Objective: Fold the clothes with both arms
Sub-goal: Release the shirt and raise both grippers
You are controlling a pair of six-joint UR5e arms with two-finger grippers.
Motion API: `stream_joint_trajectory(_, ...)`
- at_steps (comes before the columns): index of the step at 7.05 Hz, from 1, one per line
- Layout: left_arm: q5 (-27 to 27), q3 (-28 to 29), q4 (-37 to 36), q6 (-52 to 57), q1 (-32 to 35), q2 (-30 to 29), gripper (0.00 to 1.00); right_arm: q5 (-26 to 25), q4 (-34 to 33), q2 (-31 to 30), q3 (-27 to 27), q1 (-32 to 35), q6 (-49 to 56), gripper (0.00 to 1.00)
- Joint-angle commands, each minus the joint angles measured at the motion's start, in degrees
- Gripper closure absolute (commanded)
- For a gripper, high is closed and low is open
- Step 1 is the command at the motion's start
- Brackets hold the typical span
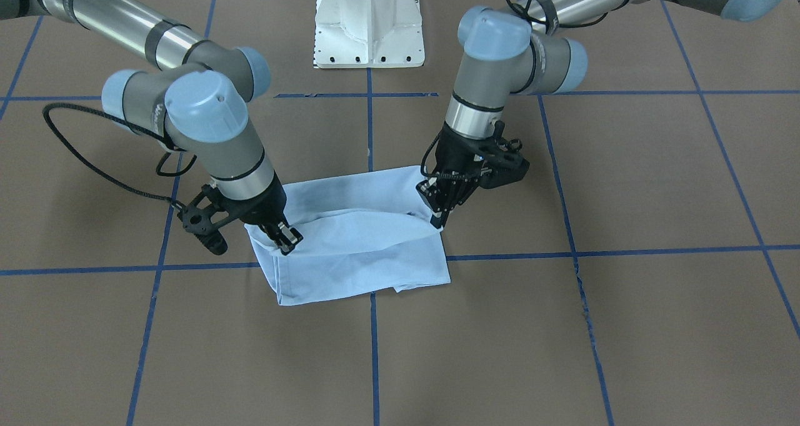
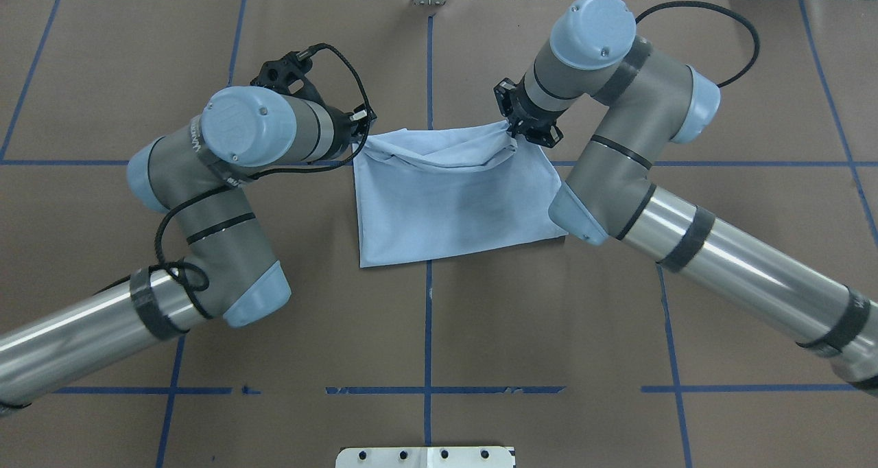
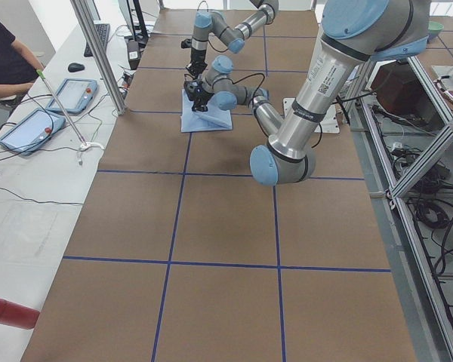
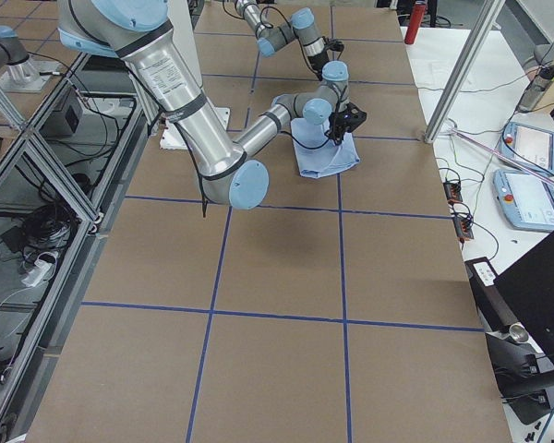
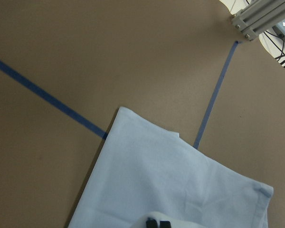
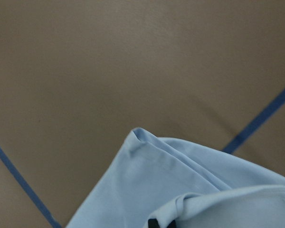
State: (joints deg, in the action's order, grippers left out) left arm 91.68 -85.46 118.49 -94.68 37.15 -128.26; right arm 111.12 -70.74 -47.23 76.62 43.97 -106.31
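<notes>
The pale light-blue T-shirt (image 2: 453, 200) lies folded into a rough rectangle at the table's middle; its collar and chest print are hidden. It also shows in the front view (image 1: 362, 251). My left gripper (image 2: 360, 133) is shut on the shirt's left corner, seen at the front view's right (image 1: 440, 218). My right gripper (image 2: 511, 130) is shut on the right corner, seen at the front view's left (image 1: 287, 238). Both corners are raised a little, and the cloth sags between them. The wrist views show the shirt (image 5: 171, 185) (image 6: 180, 180) draped under the fingertips.
The white pedestal base (image 1: 369, 26) stands at the robot's side of the table. Blue tape lines (image 2: 429, 317) grid the brown table. An operator (image 3: 4, 64), tablets (image 3: 72, 94) and cables are on a side bench beyond the table's far edge.
</notes>
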Motion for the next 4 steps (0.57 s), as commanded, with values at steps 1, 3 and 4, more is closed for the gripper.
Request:
stream_joint_trajectory(1, -1.6, 13.2, 10.3, 11.9, 4.8, -3.3, 0.00, 0.8, 8.8, 6.7, -14.1, 3.8, 11.2, 0.00)
stream_joint_trajectory(3, -1.1, 7.4, 9.0, 12.2, 5.0, -2.3, 0.00, 9.1, 8.4, 5.5, -13.3, 8.2, 15.5, 0.00)
stream_joint_trajectory(4, 1.8, 1.4, 6.1, 12.2, 5.0, 0.8, 0.00, 9.2, 7.9, 2.3, -7.9, 8.0, 14.6, 0.00)
